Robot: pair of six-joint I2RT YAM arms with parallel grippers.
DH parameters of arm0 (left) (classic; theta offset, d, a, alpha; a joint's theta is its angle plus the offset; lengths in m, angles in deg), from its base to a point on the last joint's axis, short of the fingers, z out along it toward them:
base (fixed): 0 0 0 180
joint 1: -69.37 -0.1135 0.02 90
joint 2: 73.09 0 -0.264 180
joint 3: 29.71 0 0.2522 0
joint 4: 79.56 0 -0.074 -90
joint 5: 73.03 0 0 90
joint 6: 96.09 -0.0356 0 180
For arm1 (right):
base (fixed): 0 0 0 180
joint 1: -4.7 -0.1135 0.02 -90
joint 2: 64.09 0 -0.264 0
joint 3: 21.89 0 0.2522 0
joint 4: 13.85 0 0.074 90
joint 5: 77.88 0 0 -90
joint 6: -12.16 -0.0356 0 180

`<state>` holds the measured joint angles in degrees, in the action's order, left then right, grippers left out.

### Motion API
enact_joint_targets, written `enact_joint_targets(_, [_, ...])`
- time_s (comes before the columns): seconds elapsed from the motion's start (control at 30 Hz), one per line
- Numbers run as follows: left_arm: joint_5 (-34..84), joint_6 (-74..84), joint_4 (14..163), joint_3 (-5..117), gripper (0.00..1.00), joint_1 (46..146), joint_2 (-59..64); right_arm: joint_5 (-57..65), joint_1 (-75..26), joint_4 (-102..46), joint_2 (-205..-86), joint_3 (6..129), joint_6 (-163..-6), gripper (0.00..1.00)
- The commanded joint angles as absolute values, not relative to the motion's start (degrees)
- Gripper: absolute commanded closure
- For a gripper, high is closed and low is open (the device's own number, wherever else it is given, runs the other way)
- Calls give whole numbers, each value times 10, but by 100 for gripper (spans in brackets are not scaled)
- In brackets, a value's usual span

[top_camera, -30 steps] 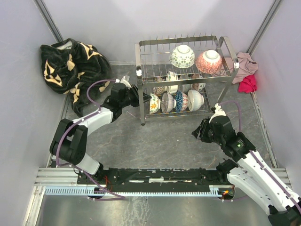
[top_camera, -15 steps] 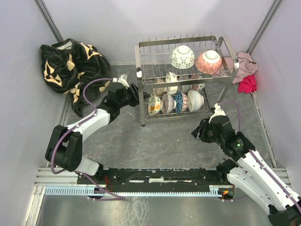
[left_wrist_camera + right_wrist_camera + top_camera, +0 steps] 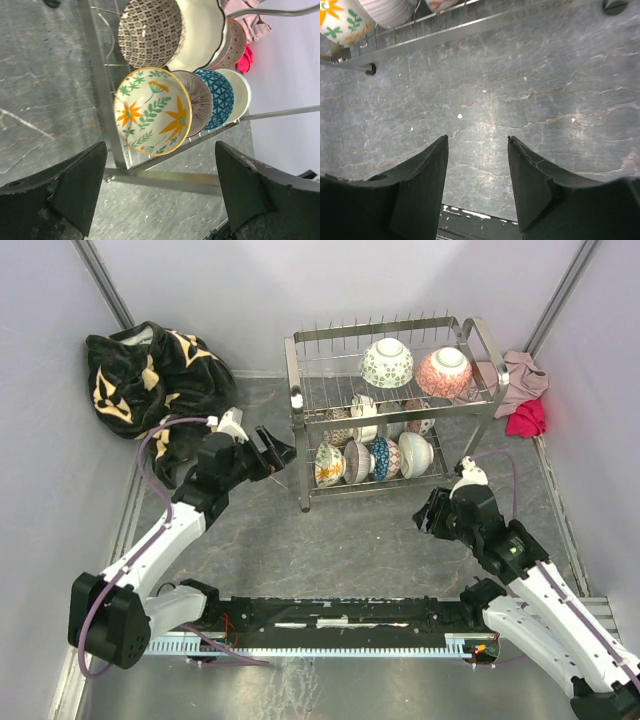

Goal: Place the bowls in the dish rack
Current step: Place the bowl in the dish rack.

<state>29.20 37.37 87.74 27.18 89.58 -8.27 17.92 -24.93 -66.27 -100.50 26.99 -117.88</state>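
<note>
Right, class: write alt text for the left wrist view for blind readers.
A white bowl painted with orange flowers and green leaves stands on edge in the chrome wire dish rack, first in a row of four. The left hand is open in front, holding nothing.

The floral bowl (image 3: 152, 111) half-hides the ribbed bowl (image 3: 201, 100) behind it. The dish rack (image 3: 470, 29) is cropped — the right wrist view's top edge.

Grey stone-look table (image 3: 350, 540): dish rack (image 3: 296, 430) centre-back, black blanket (image 3: 140, 380) left, cloths (image 3: 522, 390) right.
</note>
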Motion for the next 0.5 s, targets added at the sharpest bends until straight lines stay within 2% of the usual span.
enact_joint_targets(0.0, [272,338,852,241,4,869,-128,272,-252,-676,-982,312,-1154,41])
enact_joint_targets(0.13, [249,327,836,221,0,856,-161,358,-251,-674,-963,308,-1138,41])
enact_joint_targets(0.33, [197,314,838,192,1,842,-187,531,-249,-625,-940,274,-1107,39])
enact_joint_targets(0.47, [148,292,839,181,1,826,-183,591,-223,-572,-941,255,-1076,37])
